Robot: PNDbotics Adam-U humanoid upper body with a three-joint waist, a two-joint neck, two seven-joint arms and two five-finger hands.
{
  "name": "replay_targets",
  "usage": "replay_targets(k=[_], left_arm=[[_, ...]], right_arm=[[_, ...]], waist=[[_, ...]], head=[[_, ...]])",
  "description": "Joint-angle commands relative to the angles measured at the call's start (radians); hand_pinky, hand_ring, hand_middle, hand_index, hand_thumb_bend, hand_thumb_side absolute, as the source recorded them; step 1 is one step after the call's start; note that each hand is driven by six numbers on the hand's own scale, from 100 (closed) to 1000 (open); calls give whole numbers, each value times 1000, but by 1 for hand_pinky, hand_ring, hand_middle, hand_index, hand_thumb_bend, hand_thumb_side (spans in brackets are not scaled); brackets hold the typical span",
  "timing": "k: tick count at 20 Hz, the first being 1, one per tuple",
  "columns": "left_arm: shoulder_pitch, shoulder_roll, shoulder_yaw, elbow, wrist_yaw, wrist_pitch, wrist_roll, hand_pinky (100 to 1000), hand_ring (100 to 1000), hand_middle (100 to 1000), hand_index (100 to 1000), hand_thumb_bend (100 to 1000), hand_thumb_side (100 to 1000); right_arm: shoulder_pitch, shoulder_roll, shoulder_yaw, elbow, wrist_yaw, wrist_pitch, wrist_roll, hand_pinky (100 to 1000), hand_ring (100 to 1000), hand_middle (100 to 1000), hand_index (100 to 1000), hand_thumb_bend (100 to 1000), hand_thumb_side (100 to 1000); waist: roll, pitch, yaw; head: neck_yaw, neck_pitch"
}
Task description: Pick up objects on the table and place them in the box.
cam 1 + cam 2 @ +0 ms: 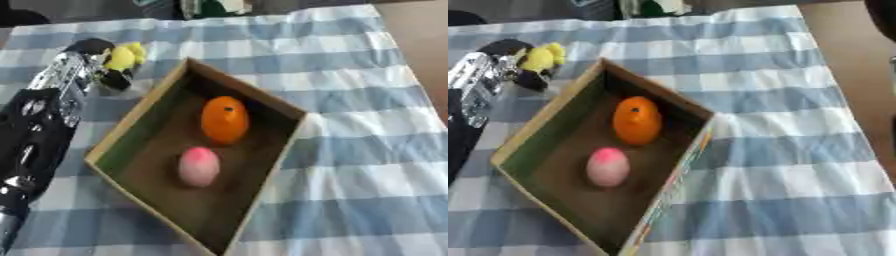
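An open cardboard box [136, 117] lies askew on the blue-checked cloth. Inside it are an orange fruit [225, 119] and a pink, egg-shaped fruit [199, 166]. My left arm comes in along the left edge, and my left hand [103, 62] sits just outside the box's far left corner with its dark fingers curled round a small yellow object [123, 57]. The yellow object is partly hidden by the fingers. A dark shape at the top right corner of the right eye view is part of my right hand.
The checked tablecloth [350, 150] covers the table. The bare brown table edge [420, 45] shows at the right. Some dark and white items [214, 6] lie at the far edge.
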Motion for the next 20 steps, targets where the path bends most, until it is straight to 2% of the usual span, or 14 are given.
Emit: replay_targets(k=[1,4,8,11,15,17,20], left_arm=[[-16,19,-7,-36,3,-7,-10,722,932,846,795,100,246],[-17,22,-13,-102,25,-21,-5,686,891,794,739,100,244],[-11,32,-36,-211,46,-44,-10,668,868,773,709,100,244],[-4,41,-52,-291,56,-63,-41,662,862,770,723,100,244],[0,44,-62,-338,68,-70,-85,656,858,774,759,100,245],[1,44,-64,-354,82,-70,-94,646,848,764,746,100,244],[5,44,-72,-403,116,-79,-89,601,796,701,676,100,248]], right_arm=[[-10,-9,-10,-10,-1,2,-1,914,800,667,841,100,796],[-9,-8,-12,-12,-2,3,-6,913,800,666,841,100,795],[-8,-8,-13,-12,-4,4,-11,913,800,665,841,100,794],[-6,-7,-14,-12,-4,4,-13,913,801,665,841,100,794],[-7,-1,-14,-14,-4,7,-14,913,800,664,841,100,792],[-7,0,-15,-15,-5,8,-16,913,801,664,840,100,791],[-8,1,-17,-15,-5,8,-21,913,801,664,840,100,792]], waist=[[-6,-30,2],[-9,-34,4],[-12,-36,7],[-15,-38,10],[-18,-40,11],[-20,-41,10],[-22,-42,10]], head=[[-5,7],[-14,9],[-20,14],[-24,18],[-23,15],[-23,13],[-25,12]])
